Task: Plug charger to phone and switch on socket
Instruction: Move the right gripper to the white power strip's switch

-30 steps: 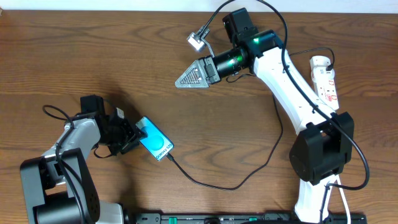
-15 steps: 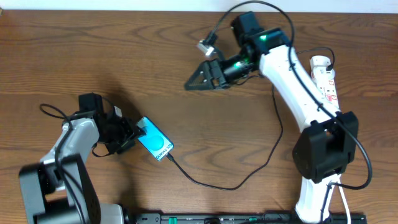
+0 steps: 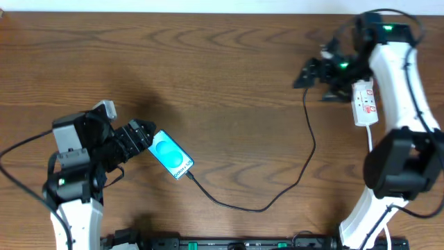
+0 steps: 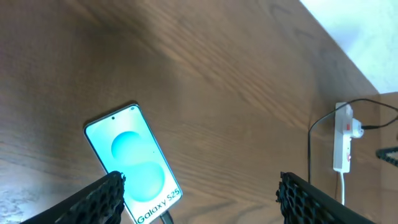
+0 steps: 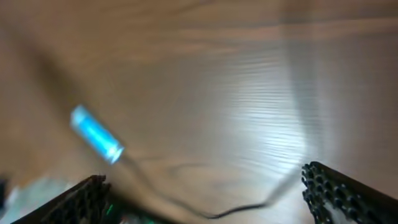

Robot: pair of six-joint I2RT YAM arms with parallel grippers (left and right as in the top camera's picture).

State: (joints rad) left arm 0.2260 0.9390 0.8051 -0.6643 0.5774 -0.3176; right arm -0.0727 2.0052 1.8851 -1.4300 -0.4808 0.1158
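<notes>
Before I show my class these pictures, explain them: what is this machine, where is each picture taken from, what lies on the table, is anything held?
Two robot arms stand at a wooden table, each ending in a two-finger gripper. One picture looks down from above; the other two come from wrist cameras, each showing its own black fingers. On the table lie a phone with a blue screen, a thin black charger cable reaching its lower end, and a white socket strip. The left gripper is by the phone, the right gripper near the socket; both are open, holding nothing.
</notes>
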